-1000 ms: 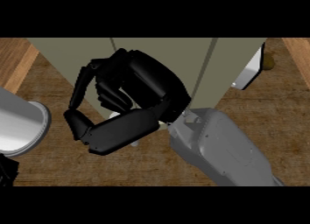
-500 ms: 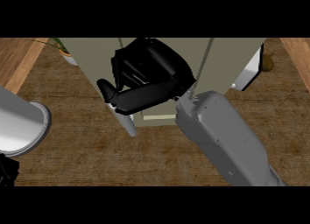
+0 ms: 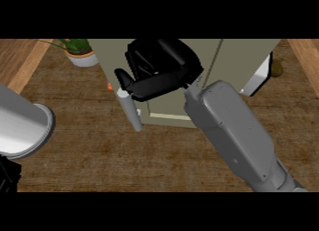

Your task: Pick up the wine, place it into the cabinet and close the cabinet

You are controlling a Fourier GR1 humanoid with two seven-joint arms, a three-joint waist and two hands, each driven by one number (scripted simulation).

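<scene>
- The right hand (image 3: 159, 72) is over the olive cabinet (image 3: 239, 67), its fingers and thumb curled as if round something. What they hold is hidden, so I cannot tell whether the wine is in the grasp.
- No wine bottle shows as such. A small orange-red speck (image 3: 110, 86) peeks out just left of the hand, too small to name.
- A grey cabinet door (image 3: 130, 113) handle shows beside the hand. A white, black-edged object stands at the cabinet's right side.
- The left hand (image 3: 2, 173) shows only as a dark patch at the lower left edge. Its fingers cannot be made out.
- My judgement: the step in hand is closing the cabinet door. To do it well, keep pushing the door with the hand until it is shut.
- Draw the hand straight back only once the door is shut.
- A potted plant (image 3: 79, 52) stands near the cabinet's left. Keep the forearm away from it.
- No brand, label or writing can be read anywhere.
</scene>
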